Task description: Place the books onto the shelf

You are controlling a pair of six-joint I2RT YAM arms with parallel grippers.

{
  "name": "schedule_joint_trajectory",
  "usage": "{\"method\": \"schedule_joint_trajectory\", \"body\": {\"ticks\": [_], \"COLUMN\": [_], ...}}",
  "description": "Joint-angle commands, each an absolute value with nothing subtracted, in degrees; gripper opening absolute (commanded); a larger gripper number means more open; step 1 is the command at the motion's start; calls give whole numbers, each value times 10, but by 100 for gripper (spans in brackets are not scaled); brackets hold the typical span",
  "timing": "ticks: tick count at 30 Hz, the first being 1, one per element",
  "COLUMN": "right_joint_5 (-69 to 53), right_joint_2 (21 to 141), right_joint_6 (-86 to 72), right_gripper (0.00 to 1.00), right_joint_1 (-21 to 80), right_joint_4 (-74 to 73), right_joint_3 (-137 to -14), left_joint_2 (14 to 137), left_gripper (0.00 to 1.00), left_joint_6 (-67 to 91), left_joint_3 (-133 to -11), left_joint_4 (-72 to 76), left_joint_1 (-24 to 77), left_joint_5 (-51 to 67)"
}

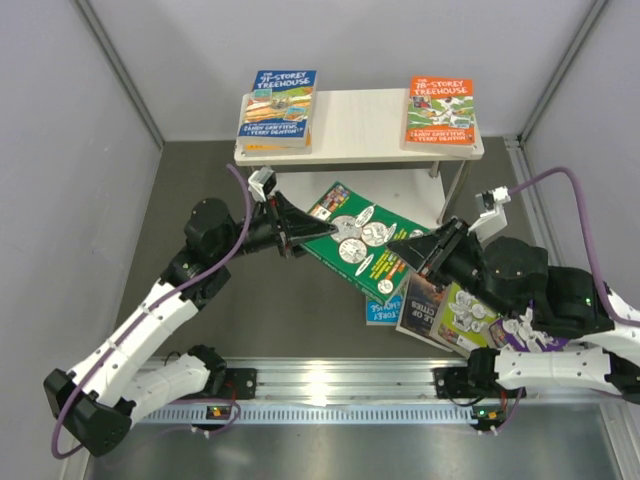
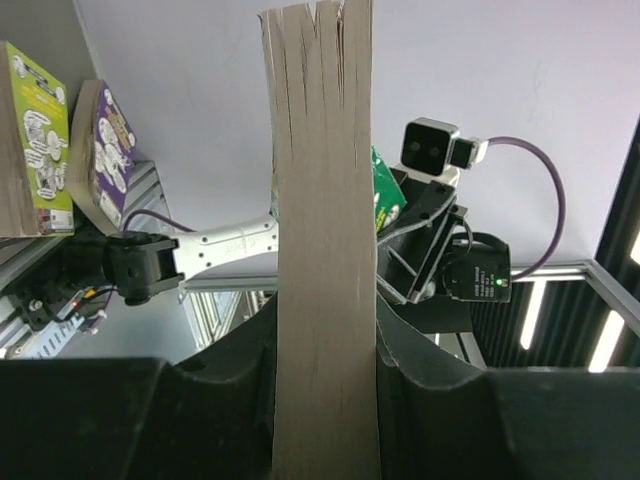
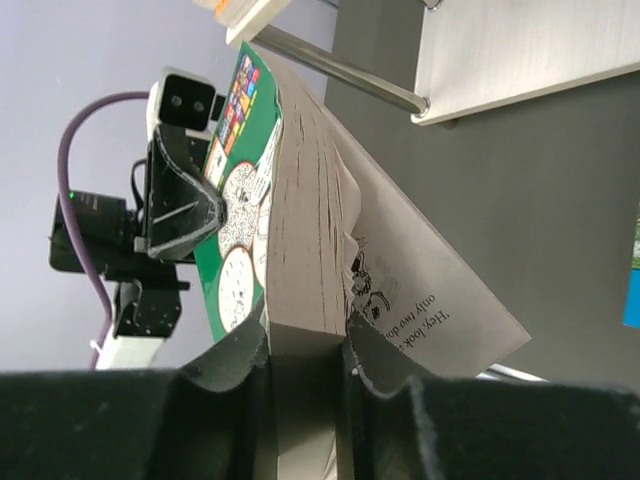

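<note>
A green book [image 1: 355, 240] hangs above the table floor, gripped at both ends. My left gripper [image 1: 297, 236] is shut on its left edge; the page block [image 2: 325, 200] stands pinched between the jaws of the left gripper [image 2: 325, 390]. My right gripper [image 1: 415, 250] is shut on the opposite edge of the green book [image 3: 240, 230], at the right gripper [image 3: 305, 350]. A loose printed page [image 3: 430, 270] flares outside one finger. On the shelf [image 1: 360, 130] lie a blue-covered stack of books [image 1: 277, 110] at the left and an orange book [image 1: 440, 112] at the right.
Under my right arm lie a blue book [image 1: 383, 312], a dark book [image 1: 425, 305] and a lime book [image 1: 470, 315]. Grey walls enclose the table on three sides. The shelf's metal legs [image 1: 452, 195] stand just behind the held book.
</note>
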State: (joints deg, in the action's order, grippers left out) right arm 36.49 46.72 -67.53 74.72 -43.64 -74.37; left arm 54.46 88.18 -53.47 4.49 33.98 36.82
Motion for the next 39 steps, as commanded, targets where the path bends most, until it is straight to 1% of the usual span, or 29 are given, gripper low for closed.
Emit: {"method": "schedule_joint_trajectory", "body": {"ticks": [1, 2, 3, 4, 5, 6, 8, 9, 10, 13, 18, 21, 24, 25, 27, 28, 29, 31, 33, 35, 37, 39], "right_joint_5": [379, 379, 380, 385, 388, 398, 406, 411, 419, 428, 416, 382, 302, 233, 168, 112, 96, 62, 29, 5, -27, -44], "right_joint_2": [465, 461, 460, 458, 458, 458, 460, 460, 462, 472, 546, 579, 598, 602, 608, 605, 603, 599, 594, 591, 588, 589], "right_joint_6": [-665, -666, -668, -671, -676, -690, -703, -718, -725, -744, -752, -751, -744, -737, -725, -724, -725, -727, -735, -746, -757, -769], "right_gripper": [0, 0, 0, 0, 0, 0, 0, 0, 0, 0, 0, 0, 0, 0, 0, 0, 0, 0, 0, 0, 0, 0], "right_joint_1": [746, 746, 746, 745, 746, 746, 747, 746, 745, 743, 737, 724, 672, 625, 584, 552, 542, 516, 500, 476, 460, 449], "right_joint_4": [-430, -433, -438, -452, -466, -479, -518, -530, -550, -570, -662, -680, -669, -659, -634, -596, -579, -535, -513, -476, -455, -434], "right_joint_3": [-766, -770, -773, -778, -787, -794, -807, -810, -812, -825, -910, -937, -926, -914, -869, -851, -815, -786, -746, -709, -678, -665], "left_joint_2": [518, 520, 526, 531, 538, 553, 573, 577, 579, 577, 584, 581, 568, 566, 561, 557, 549, 541, 546, 557, 562, 567], "left_gripper": [12, 28, 66, 81, 99, 99, 99, 99, 99, 99, 99, 99, 99, 99, 99, 99, 99, 99, 99, 99, 99, 99], "left_joint_6": [839, 793, 758, 664, 611, 566, 452, 423, 372, 314, 272, 229, 167, 141, 118, 101, 92, 66, 51, 33, 20, 17], "left_joint_3": [-579, -589, -629, -662, -698, -770, -835, -878, -894, -921, -920, -906, -859, -847, -808, -796, -768, -739, -715, -696, -680, -671], "left_joint_4": [41, -24, -73, -133, -278, -335, -462, -488, -502, -520, -523, -519, -482, -472, -441, -428, -398, -366, -357, -352, -322, -301], "left_joint_1": [344, 343, 343, 343, 344, 344, 344, 343, 344, 344, 345, 349, 355, 357, 365, 369, 373, 377, 392, 427, 478, 506], "left_joint_5": [387, 386, 372, 354, 329, 264, 201, 175, 140, 96, 92, 80, 69, 64, 55, 54, 55, 82, 104, 111, 91, 83]}}
